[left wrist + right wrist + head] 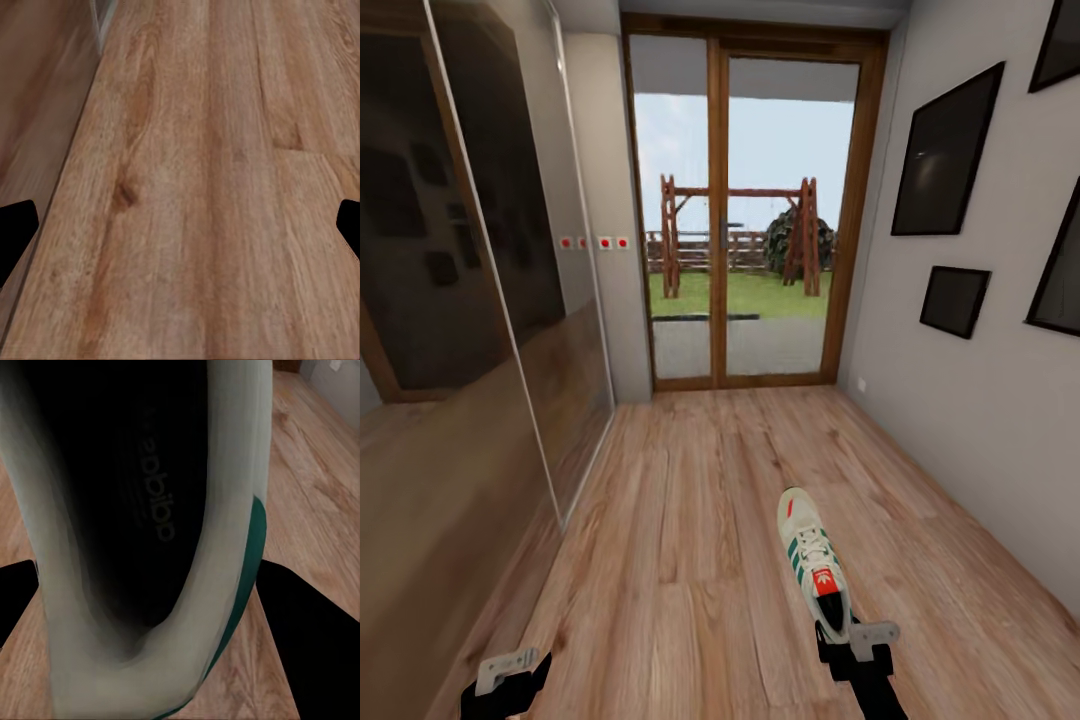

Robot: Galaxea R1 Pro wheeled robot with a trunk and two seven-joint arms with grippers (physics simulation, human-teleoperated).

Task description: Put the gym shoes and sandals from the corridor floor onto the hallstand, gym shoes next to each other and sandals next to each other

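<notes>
A narrow corridor with a wood-plank floor (690, 540) ends at a wood-framed glass door (745, 215) bright with daylight. Mirrored wardrobe doors (470, 300) line one side; dark framed pictures (945, 150) hang on the grey wall (960, 400) opposite.

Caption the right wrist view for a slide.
Right gripper clamped on gym shoe at its heel opening, above wood floor.

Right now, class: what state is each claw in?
Left claw: open, empty, above the floor.
Right claw: shut on a gym shoe at its heel.
</notes>
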